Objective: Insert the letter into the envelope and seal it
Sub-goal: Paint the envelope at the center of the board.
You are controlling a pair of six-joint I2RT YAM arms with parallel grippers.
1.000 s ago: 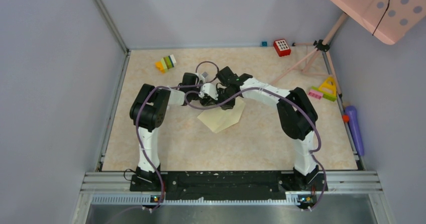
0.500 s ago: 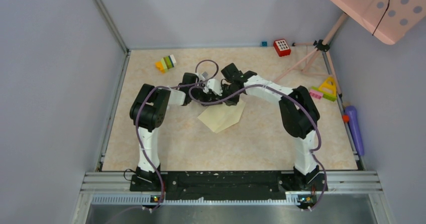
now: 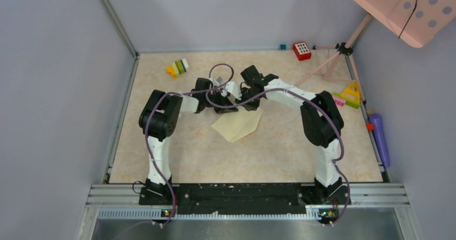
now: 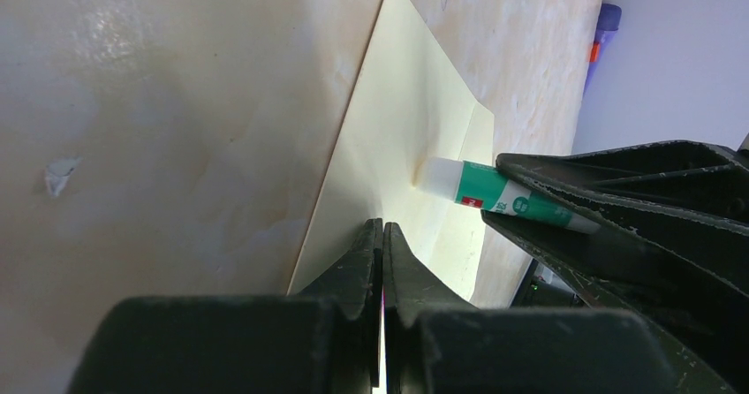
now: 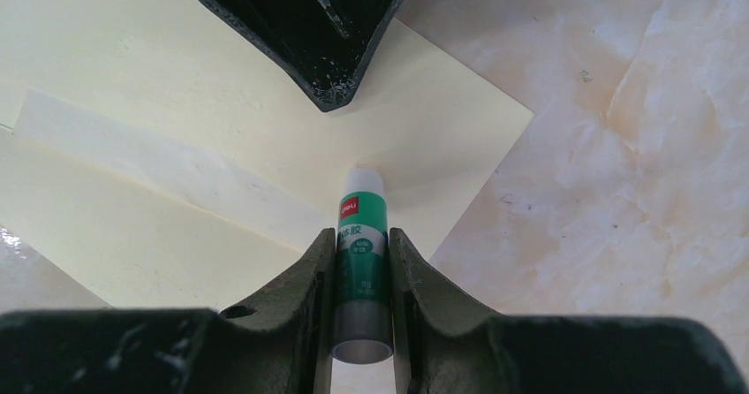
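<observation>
- Envelope (image 3: pixel 237 125) was found flat on the counter (image 3: pixel 188 154), beneath both claws.
- Right claw (image 5: pixel 360 235) was clamped on a glue stick (image 5: pixel 362 204), its tip touching the envelope.
- Left claw (image 4: pixel 382 231) was pressed together opposite, empty.

Grey walls (image 3: pixel 54 89), marbled beige tabletop (image 3: pixel 279 154)

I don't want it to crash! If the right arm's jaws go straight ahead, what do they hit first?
The right gripper holds a glue stick out front; its white tip meets the envelope first, and seems to touch it now.
</observation>
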